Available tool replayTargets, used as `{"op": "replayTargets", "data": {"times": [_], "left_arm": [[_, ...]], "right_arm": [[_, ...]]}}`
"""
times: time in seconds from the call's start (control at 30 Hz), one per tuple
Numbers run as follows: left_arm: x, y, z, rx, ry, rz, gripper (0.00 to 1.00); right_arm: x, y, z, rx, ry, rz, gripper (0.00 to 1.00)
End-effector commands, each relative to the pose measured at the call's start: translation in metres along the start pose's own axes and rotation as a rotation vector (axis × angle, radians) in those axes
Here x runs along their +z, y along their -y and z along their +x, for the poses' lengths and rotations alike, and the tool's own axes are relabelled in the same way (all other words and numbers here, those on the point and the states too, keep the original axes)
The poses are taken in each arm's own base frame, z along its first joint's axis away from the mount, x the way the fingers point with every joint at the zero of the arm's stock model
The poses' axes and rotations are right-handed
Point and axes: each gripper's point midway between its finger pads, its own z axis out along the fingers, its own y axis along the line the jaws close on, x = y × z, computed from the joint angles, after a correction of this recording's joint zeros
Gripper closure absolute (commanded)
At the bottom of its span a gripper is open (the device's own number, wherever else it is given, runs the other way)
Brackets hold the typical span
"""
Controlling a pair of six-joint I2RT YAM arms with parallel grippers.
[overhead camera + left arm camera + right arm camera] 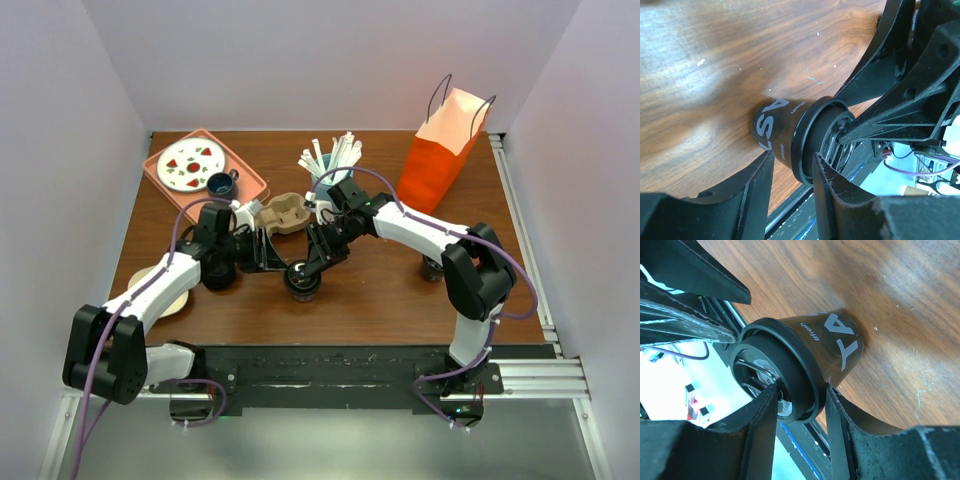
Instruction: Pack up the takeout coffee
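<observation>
**L wrist view.** Nearest the lens are two black fingers (757,192) of the L gripper (793,156), blurred and cut off by the bottom edge. They are part open around the coffee cup (777,122), one pad on each side at the rim of its lid (807,137). The cup is black w/ white print. Only part of the lettering shows; the rest wraps out of sight. The cup base rests on the wood table (715,75). The R arm (910,90) fills the upper R as a dark mass reaching the lid top, w/ the contact pt lost in shadow.

**R wrist view.** The R gripper (801,388) is closed on the same cup, its fingers (840,435) pressed to the lid rim on either side. The finger bases are out of frame. The lid ctr is glossy and its detail is not legible.

**Top view, L to R.**
- Tan disc (178,300) at near L, mostly covered by the L arm (150,290); identity unclear.
- Pink tray (243,168) at far L, w/ a patterned plate (190,165) and a small blue mug (222,183).
- Cardboard cup carrier (285,213), partly behind the L wrist.
- White straws (335,155) upright; their holder is largely hidden by the R arm.
- Orange paper bag (440,165), upright at far R.
- Dark object (432,268) under the R forearm, too hidden to name.

The coffee cup stands upright at ctr-front of the table, between the two grippers. It is near the carrier but apart from it, and well apart from the bag.
</observation>
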Motion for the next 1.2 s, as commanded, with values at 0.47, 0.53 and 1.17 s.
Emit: {"op": "replayTargets", "data": {"times": [0.47, 0.53, 1.17], "left_arm": [[0.019, -0.027, 0.021, -0.036, -0.052, -0.033, 0.68], [0.02, -0.035, 0.022, -0.049, -0.049, -0.081, 0.7], [0.018, -0.032, 0.015, -0.03, -0.066, -0.194, 0.66]], "right_arm": [[0.018, 0.037, 0.035, 0.031, -0.068, 0.096, 0.64], [0.02, 0.041, 0.041, 0.035, -0.078, 0.102, 0.65], [0.023, 0.055, 0.052, 0.084, -0.063, 0.156, 0.71]]}}
